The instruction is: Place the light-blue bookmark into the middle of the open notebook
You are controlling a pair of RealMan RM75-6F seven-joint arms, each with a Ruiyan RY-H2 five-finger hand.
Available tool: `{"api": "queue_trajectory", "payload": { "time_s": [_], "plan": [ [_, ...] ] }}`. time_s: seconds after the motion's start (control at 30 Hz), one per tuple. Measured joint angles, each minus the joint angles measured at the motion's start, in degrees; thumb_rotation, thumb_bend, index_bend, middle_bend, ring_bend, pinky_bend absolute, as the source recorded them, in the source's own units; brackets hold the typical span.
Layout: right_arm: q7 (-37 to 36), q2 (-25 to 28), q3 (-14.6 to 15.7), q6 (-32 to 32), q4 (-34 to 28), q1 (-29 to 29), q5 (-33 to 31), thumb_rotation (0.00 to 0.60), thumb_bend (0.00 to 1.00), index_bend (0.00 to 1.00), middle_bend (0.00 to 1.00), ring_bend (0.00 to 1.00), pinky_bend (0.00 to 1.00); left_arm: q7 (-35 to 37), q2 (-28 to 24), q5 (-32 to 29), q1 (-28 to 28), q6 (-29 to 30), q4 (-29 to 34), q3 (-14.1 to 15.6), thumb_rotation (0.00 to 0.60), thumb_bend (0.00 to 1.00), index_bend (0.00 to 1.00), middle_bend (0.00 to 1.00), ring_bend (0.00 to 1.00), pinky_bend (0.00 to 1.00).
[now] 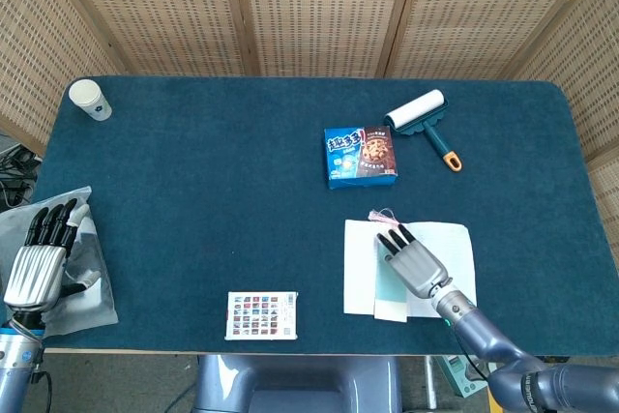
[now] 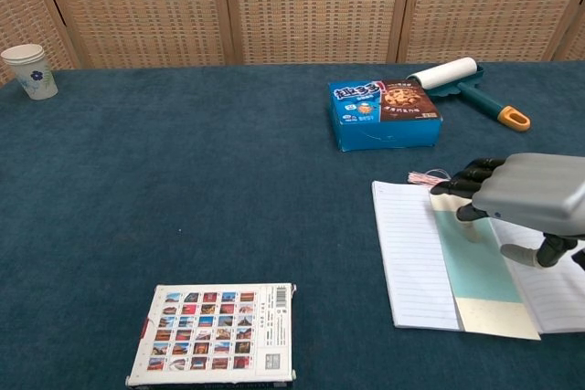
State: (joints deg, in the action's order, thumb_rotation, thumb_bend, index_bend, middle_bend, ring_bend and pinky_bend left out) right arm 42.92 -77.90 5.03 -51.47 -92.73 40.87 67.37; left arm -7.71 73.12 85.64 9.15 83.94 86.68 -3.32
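Observation:
The open notebook (image 1: 359,268) (image 2: 411,253) lies flat at the table's front right, white lined pages up. The light-blue bookmark (image 2: 478,267) (image 1: 389,287) lies lengthwise along its middle, its cream end toward the front edge and its pink tassel (image 2: 422,176) (image 1: 383,215) sticking out beyond the far edge. My right hand (image 1: 413,260) (image 2: 528,200) lies palm down over the bookmark, fingers stretched forward, fingertips pressing its far end. My left hand (image 1: 39,260) hangs off the table's left front corner, fingers apart, holding nothing.
A blue biscuit box (image 1: 360,155) (image 2: 384,112) sits behind the notebook, a lint roller (image 1: 423,118) (image 2: 462,80) beyond it. A card of small pictures (image 1: 261,315) (image 2: 216,346) lies at the front centre. A paper cup (image 1: 89,99) (image 2: 27,70) stands far left. Grey cloth (image 1: 89,278) lies under my left hand.

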Motion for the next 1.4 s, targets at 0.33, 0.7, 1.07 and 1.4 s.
{"api": "queue_trajectory", "payload": {
  "time_s": [0.33,0.7,1.07,1.4],
  "plan": [
    [-0.1,-0.2,-0.1,0.3,0.9,0.1,0.6,0.600,0.67,0.37,0.00,0.00,0.00,0.1,0.0,0.0,0.0,0.0,0.0,0.0,0.600,0.05,0.00,0.00,0.00,0.00],
    [0.3,-0.1,-0.1,0.7,1.6,0.0,0.2,0.600,0.67,0.37,0.00,0.00,0.00,-0.1,0.0,0.0,0.0,0.0,0.0,0.0,0.600,0.05,0.00,0.00,0.00,0.00],
    [-0.1,0.3,-0.1,0.7,2.0,0.0,1.2,0.600,0.67,0.37,0.00,0.00,0.00,-0.2,0.0,0.0,0.0,-0.1,0.2,0.1,0.600,0.05,0.00,0.00,0.00,0.00],
    [0.8,0.0,-0.2,0.5,1.6,-0.2,0.8,0.600,0.66,0.37,0.00,0.00,0.00,-0.1,-0.1,0.1,0.0,0.0,0.1,0.1,0.600,0.05,0.00,0.00,0.00,0.00]
  ]
}}
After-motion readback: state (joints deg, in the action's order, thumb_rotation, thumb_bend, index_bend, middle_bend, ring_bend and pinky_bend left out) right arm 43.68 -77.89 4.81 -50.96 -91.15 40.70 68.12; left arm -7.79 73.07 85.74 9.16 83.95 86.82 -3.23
